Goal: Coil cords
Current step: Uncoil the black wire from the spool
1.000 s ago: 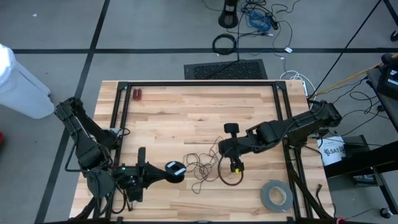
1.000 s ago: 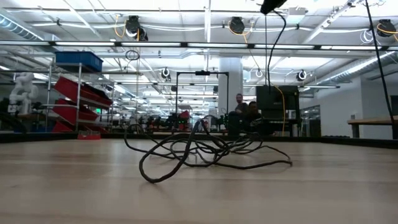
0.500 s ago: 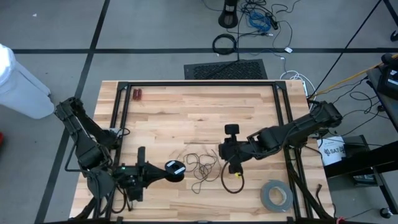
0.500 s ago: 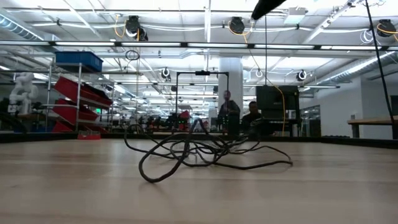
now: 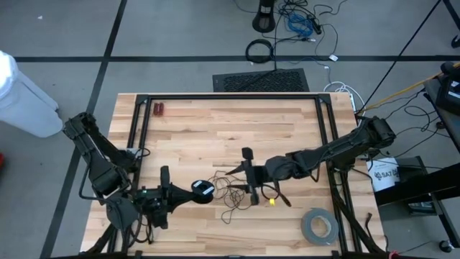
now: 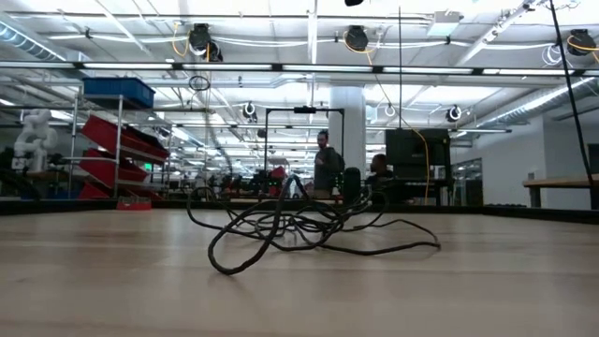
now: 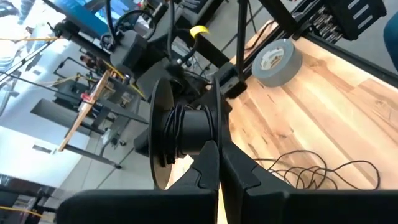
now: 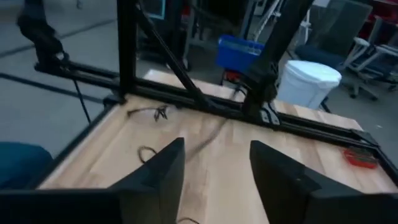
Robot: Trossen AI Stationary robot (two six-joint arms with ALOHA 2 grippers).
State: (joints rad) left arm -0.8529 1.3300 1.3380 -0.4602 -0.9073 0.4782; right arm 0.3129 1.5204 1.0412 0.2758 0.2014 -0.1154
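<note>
Right pincer (image 5: 246, 175) hangs with fingers apart, over the loose black cord (image 5: 231, 193). Left pincer (image 7: 217, 163) is clamped on a black spool (image 7: 180, 134) beside the cord.

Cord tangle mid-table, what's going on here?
The left gripper is shut on a black spool with some cord wound on it, near the table's front left. The rest of the thin black cord lies in loose strands mid-table. The right gripper hovers open over that tangle, holding nothing. A grey tape roll sits unused at front right.
</note>
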